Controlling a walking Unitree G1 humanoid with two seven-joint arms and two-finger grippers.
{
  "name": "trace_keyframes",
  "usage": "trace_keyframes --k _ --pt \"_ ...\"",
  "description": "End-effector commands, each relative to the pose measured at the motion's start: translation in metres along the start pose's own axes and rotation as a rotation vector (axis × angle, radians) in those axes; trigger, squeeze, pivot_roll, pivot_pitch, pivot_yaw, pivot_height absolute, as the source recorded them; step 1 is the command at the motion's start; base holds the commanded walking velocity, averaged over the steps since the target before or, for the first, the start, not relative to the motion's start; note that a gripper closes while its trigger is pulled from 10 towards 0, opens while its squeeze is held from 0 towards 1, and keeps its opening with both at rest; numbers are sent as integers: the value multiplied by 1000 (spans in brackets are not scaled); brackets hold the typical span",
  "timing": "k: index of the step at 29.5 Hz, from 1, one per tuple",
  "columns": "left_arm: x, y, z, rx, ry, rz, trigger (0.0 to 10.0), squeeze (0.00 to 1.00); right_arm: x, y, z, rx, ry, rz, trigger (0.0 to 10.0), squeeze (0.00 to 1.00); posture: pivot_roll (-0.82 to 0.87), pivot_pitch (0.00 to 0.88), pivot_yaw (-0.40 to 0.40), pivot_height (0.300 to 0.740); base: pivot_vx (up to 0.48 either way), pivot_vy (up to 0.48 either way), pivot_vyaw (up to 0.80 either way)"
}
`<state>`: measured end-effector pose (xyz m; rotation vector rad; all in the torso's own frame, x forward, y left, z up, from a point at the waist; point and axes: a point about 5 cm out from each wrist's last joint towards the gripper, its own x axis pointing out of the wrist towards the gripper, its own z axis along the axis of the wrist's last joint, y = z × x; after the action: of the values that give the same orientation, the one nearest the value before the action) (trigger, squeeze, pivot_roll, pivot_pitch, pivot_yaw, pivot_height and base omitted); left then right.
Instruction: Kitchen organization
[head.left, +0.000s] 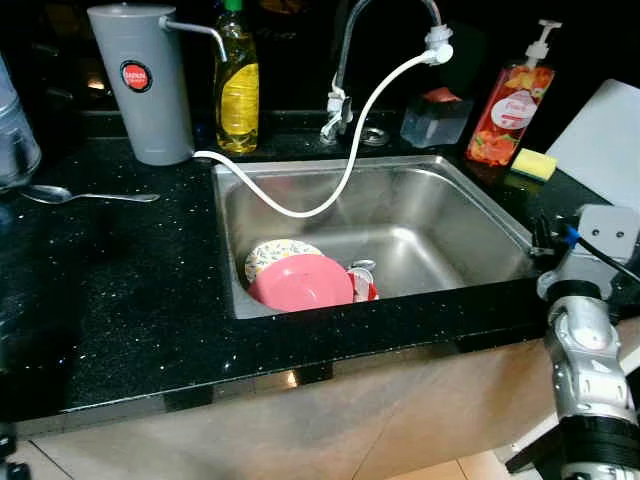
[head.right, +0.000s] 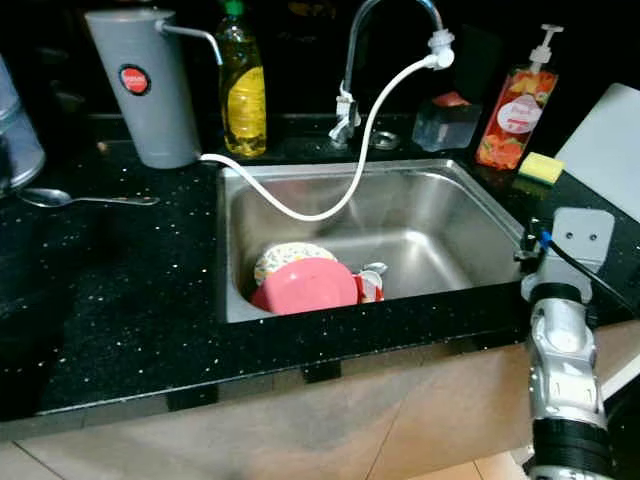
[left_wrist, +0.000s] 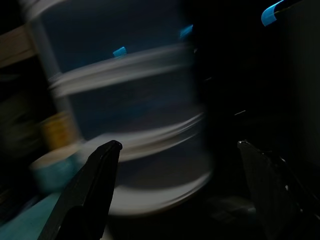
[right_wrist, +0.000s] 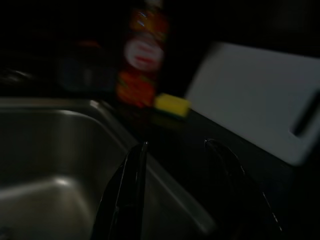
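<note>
A steel sink (head.left: 455, 195) is set in the black counter (head.left: 120, 290). In its front left corner lie a pink plate (head.left: 300, 283), a patterned plate (head.left: 275, 254) under it and a red and white cup (head.left: 364, 280). My right arm (head.left: 585, 340) stands at the sink's front right corner. In the right wrist view, my right gripper (right_wrist: 176, 145) is open over the sink's right rim, with nothing between its fingers. It faces a yellow sponge (right_wrist: 171, 105) and a red soap bottle (right_wrist: 142, 57). My left gripper (left_wrist: 178, 145) is open before a blurred pale ribbed container (left_wrist: 130, 115).
A white hose (head.left: 340, 185) runs from the faucet (head.left: 350, 60) to a grey filter jug (head.left: 145, 80). A yellow dish soap bottle (head.left: 237, 85), a clear box (head.left: 435, 115) and a white cutting board (head.left: 605, 135) line the back. A spoon (head.left: 85, 196) lies at left.
</note>
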<state>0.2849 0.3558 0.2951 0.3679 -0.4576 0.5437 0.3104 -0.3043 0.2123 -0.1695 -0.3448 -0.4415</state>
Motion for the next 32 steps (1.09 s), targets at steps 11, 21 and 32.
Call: trace_keyframes --k 11,21,32 --pt "-3 -21 17 31 -48 -277 10000 0 1 5 -7 -12 3 -3 10000 0 -57 71 -68 740 0 0 0" --pt "-14 -85 22 -152 -39 -647 10000 0 0 23 4 54 -41 45 10000 0 -69 56 -35 740 0 0 0" --pt "-24 -132 64 -318 -145 -803 10000 0 -8 78 52 219 -174 183 10000 0 -80 68 -12 740 0 0 0"
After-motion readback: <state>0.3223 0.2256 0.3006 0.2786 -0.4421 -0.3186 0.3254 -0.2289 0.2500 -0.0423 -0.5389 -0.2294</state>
